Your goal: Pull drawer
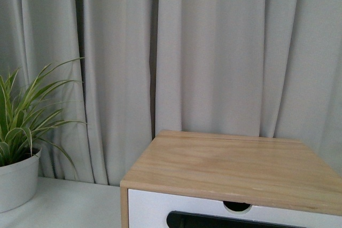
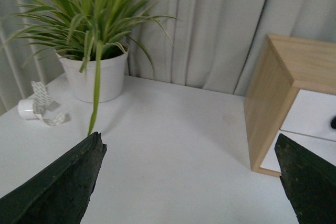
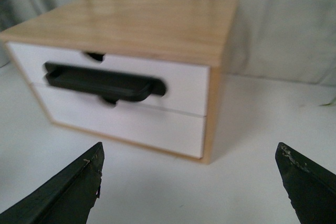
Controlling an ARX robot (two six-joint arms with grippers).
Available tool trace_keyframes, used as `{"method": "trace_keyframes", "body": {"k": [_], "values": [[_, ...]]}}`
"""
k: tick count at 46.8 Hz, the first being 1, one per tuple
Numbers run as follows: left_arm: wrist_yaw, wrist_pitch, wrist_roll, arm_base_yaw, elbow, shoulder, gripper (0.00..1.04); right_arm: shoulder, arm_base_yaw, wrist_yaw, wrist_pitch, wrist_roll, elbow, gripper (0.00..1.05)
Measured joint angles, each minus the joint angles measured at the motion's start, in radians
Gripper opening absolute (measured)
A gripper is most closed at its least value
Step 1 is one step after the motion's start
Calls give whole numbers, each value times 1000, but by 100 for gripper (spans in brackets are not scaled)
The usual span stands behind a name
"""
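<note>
The drawer (image 3: 185, 83) is the upper white front in a light wood cabinet (image 3: 157, 19), with a semicircular notch (image 3: 95, 55) in its top edge and a black slot handle (image 3: 105, 82). It sits flush with the second white front (image 3: 147, 127) below it. My right gripper (image 3: 190, 146) is open and empty, hovering over the table short of the cabinet's front corner. In the front view only the drawer's top strip (image 1: 152, 206), notch (image 1: 236, 205) and handle (image 1: 214, 220) show. My left gripper (image 2: 189, 137) is open and empty, left of the cabinet (image 2: 268, 103).
A spider plant in a white pot (image 2: 94, 77) stands on the white table (image 2: 178, 129) left of the cabinet, with a roll of tape (image 2: 39, 107) beside it. Grey curtains (image 1: 214, 52) hang close behind. The plant (image 1: 18, 148) also shows in the front view.
</note>
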Motion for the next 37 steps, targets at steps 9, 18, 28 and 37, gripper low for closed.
{"method": "trace_keyframes", "body": {"k": [9,18,28,37], "values": [[185,142,68,-81,63,274,99,204,80,-152,-58,-175,70,96],[571,169,374,-198,245,647,99,432,153,-175,1,-478,165,96],[730,66,616,-252,394,835,99,629,130,-232,56,-637,261,96],[778,-29,762,-359,527,1015,99,780,109,-285,113,-752,325,96]]}}
